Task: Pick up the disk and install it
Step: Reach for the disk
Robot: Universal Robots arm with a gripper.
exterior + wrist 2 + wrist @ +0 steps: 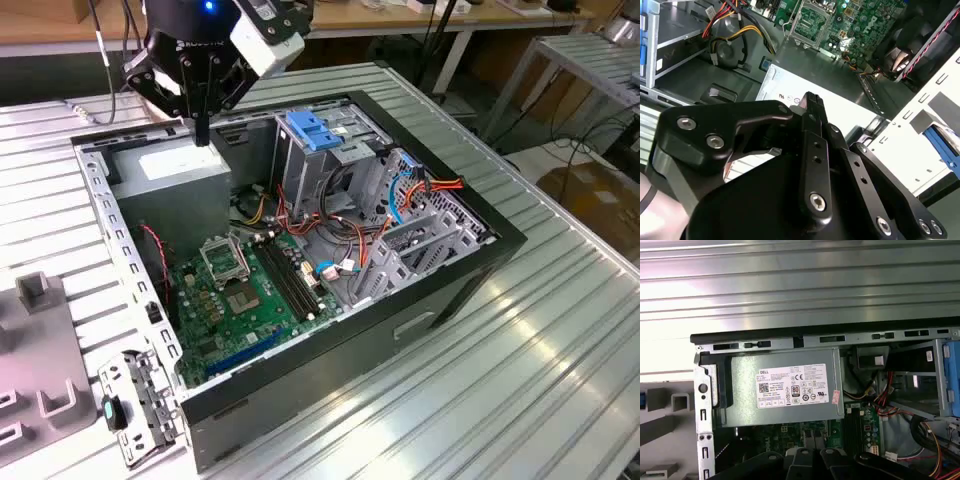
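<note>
The disk is in the grey fixture, at the second wrist view's right edge. My gripper hangs at the far corner of the open computer case, just over the grey power supply box with its white sticker. Its black fingers look pressed together with nothing between them. In the second wrist view the fingertips point down at the box's pale top. A grey drive cage topped by a blue slotted bracket stands inside the case, on the exterior view's right of my gripper.
A green motherboard lies on the case floor, with red, orange and blue cables running near the cage. A grey fixture and a loose metal panel sit on the ribbed metal table beside the case.
</note>
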